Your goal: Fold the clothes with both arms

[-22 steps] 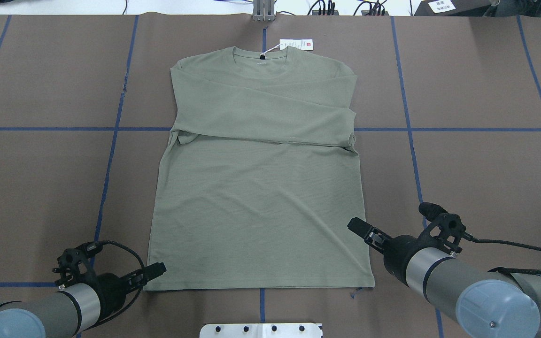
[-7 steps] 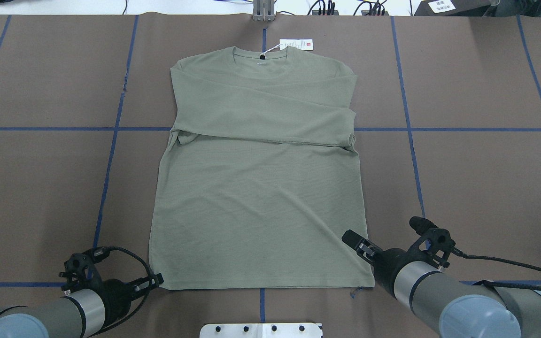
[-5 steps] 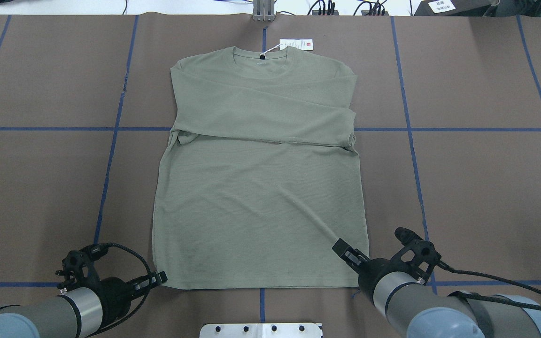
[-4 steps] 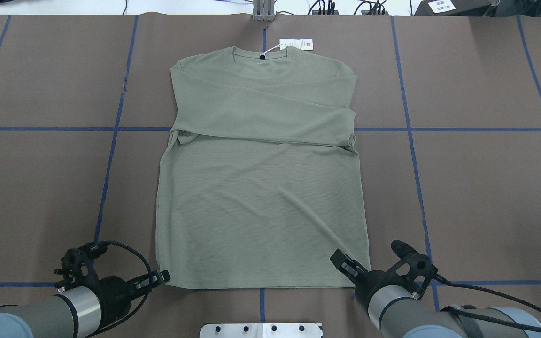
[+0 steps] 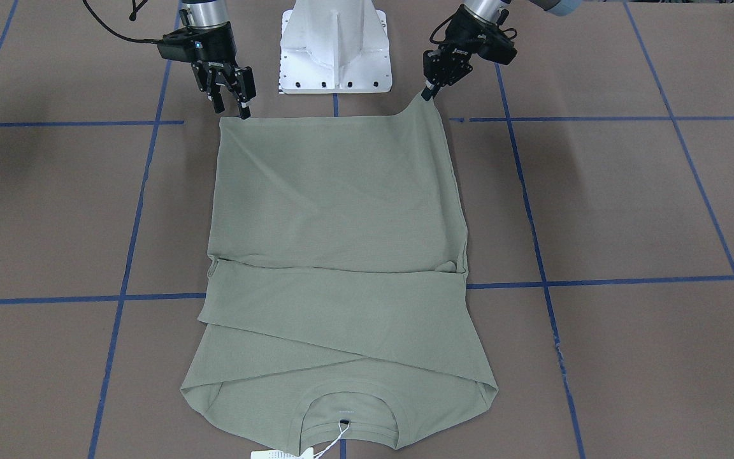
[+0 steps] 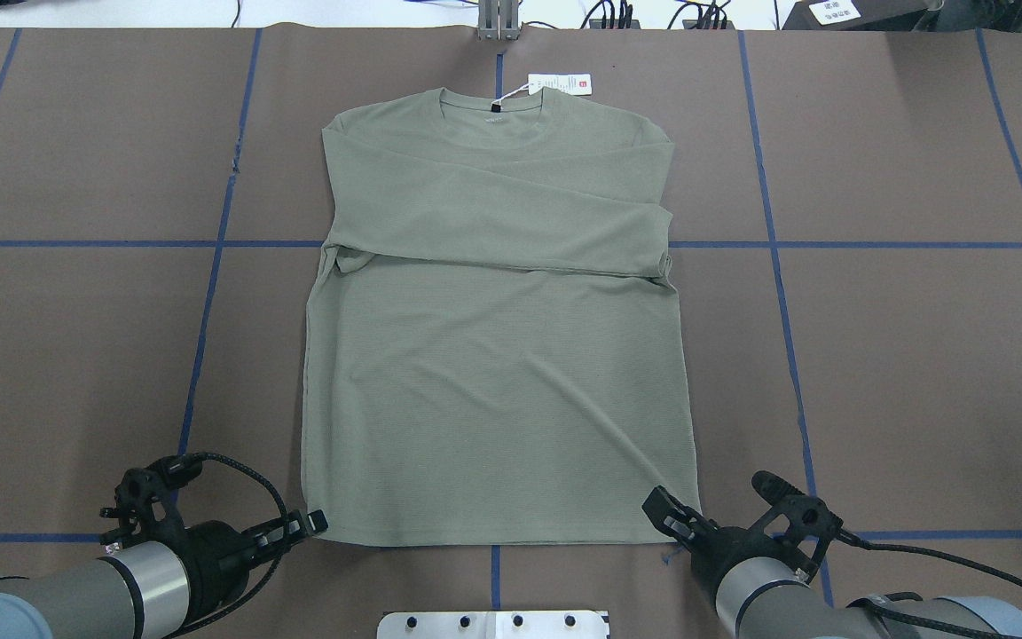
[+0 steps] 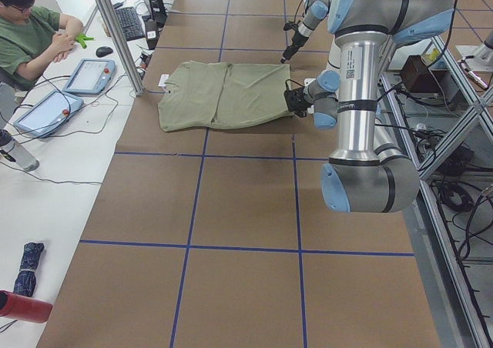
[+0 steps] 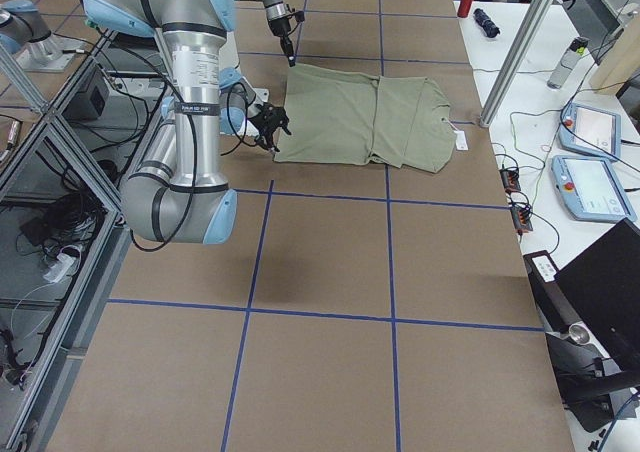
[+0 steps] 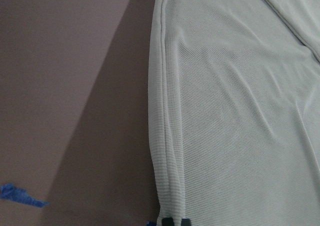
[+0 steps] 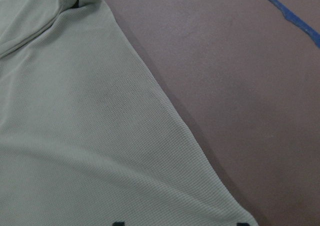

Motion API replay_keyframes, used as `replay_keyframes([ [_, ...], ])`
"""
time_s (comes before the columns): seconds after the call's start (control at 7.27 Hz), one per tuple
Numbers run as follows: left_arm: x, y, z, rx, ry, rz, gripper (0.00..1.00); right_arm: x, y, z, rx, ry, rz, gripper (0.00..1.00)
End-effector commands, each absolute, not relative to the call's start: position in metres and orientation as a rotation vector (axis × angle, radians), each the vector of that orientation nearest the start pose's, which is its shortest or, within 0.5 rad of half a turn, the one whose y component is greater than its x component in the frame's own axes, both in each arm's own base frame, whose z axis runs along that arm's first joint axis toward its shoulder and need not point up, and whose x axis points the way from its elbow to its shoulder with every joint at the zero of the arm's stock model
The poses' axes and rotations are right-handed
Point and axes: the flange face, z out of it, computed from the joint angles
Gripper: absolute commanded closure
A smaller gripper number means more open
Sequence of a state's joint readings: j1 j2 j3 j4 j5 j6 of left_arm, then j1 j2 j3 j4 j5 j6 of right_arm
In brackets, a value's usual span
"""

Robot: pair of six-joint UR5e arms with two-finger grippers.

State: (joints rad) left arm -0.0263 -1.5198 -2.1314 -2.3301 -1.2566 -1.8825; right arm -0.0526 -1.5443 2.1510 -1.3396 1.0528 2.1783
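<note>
Two black grippers sit at the near edge of the table [image 6: 919, 355], one on either side of the white base pedestal [image 5: 335, 44]. Each is at one hem corner of the sage-green shirt [image 6: 493, 382].

The left gripper [image 5: 429, 92] has its fingers pinched together on the hem corner on its side. That corner is drawn up off the table into a small peak. In the wrist view the two fingertips [image 9: 172, 220] sit tight against each other at the doubled edge of the cloth.

The right gripper [image 5: 232, 109] has its fingers spread wide, tips down at the other hem corner. Its wrist view shows the cloth corner lying flat between the two tips, with nothing clamped.

The shirt lies flat along the table's middle, with the hem toward the near edge and the neck toward the far edge. Shallow wrinkles slant across the lower body.

Past the halfway point, both long sleeves [image 6: 502, 213] are folded across the chest, one over the other, and their cuffs reach the shirt's side edges. Beyond them is the ribbed collar [image 6: 493, 102].

A white hang tag [image 6: 560, 83] on a string lies on the table just past the collar, near the far edge.

Blue tape lines [image 6: 209, 293] grid the brown table cover. One cross line meets the shirt at sleeve level, and another runs close to the hem.
</note>
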Motion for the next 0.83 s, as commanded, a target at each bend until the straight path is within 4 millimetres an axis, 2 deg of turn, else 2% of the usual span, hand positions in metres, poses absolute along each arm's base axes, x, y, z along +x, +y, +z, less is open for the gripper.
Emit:
replay_keyframes([
  [0.0, 0.435, -0.176, 0.328, 0.09, 1.298, -0.491, 1.0, -0.473, -0.158, 0.367, 0.211, -0.955, 0.718, 0.2],
  [0.14, 0.435, -0.176, 0.328, 0.089, 1.299, -0.49, 1.0, -0.481, -0.157, 0.377, 0.218, -0.936, 0.712, 0.2],
  [0.69, 0.434, -0.175, 0.327, 0.088, 1.302, -0.49, 1.0, -0.485, -0.154, 0.379, 0.217, -0.928, 0.704, 0.22],
])
